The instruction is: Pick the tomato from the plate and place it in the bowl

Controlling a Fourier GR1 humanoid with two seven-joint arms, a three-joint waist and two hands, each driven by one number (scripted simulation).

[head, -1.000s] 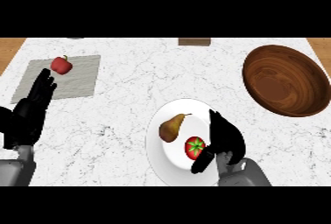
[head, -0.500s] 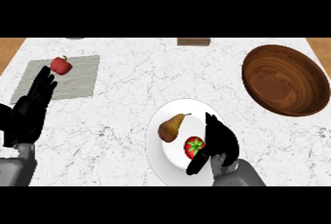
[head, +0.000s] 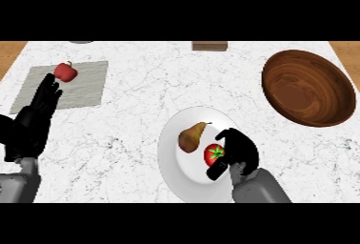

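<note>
A red tomato [head: 213, 154] with a green stem lies on the white plate [head: 184, 177] at the lower middle, next to a brown pear [head: 190, 137]. My right hand [head: 237, 149] curls round the tomato's right side, thumb below it, hiding part of the fruit. The brown wooden bowl [head: 307, 87] stands at the upper right, well apart from the plate. My left hand [head: 34, 122] rests open at the left edge, fingers pointing up.
A red pepper [head: 66, 72] sits on a grey mat [head: 65, 88] at the upper left, just above my left hand's fingertips. A small brown block [head: 209, 46] lies at the counter's far edge. The wooden floor shows beyond both far corners.
My right hand has moved a little to the left and its fingers have curled in over the tomato. The left hand has barely moved.
</note>
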